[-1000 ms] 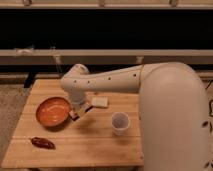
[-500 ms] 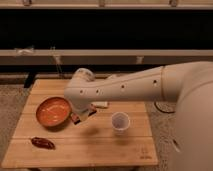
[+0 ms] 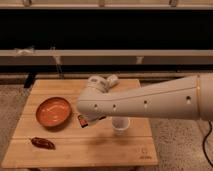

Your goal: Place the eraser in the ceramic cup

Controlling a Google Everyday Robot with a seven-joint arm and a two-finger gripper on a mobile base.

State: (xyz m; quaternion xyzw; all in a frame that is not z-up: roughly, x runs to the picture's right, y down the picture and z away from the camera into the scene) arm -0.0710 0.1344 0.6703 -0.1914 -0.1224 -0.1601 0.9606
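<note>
Wooden table (image 3: 75,150) is standing before dark shelving in the camera view; we are seeing the white arm (image 3: 150,102) reaching across it from the right; its gripper (image 3: 86,120), mostly hidden beneath the arm, is clamping the eraser (image 3: 82,121) just beside the orange bowl (image 3: 53,111); the ceramic cup (image 3: 120,125) is standing upright near the eraser, partly covered by the arm; a dark red lump (image 3: 43,143) is lying towards the front-left corner; a white bottle (image 3: 111,80) is lying behind the arm.
</note>
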